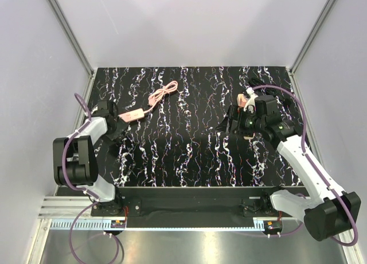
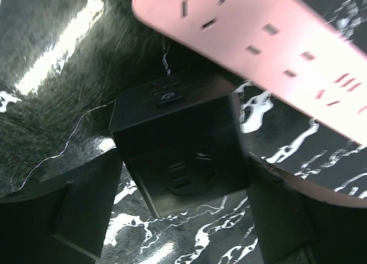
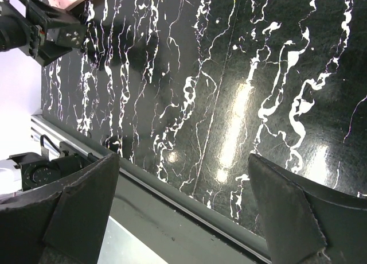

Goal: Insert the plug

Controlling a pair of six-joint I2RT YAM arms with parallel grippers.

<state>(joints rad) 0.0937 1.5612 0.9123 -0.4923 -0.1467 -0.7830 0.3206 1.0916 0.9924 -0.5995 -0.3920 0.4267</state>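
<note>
While your left gripper sits low over the black marbled table, its two fingers flank a black socket cube. The cube fills the gap between them. You cannot tell from the wrist view whether the jaws press on it or only stand beside it. The cube's near face carries a round recess with several slots.

Just past the cube, at about 1 o'clock in that view, lies a pink power strip with its rows of slots facing up. From overhead the strip lies at about 10 o'clock from the table's middle. Its pink cable lies bunched at 11 o'clock.

Your right gripper has its jaws spread wide, with only bare table between them.

The plug shows as a small salmon-pink block at about 2 o'clock, close against the right arm's wrist and well apart from the strip. Whether it rests on the table there is unclear. A small beige piece shows under the same arm at about 4 o'clock.

You have one strip, one cable, one cube, one plug and one beige piece.
</note>
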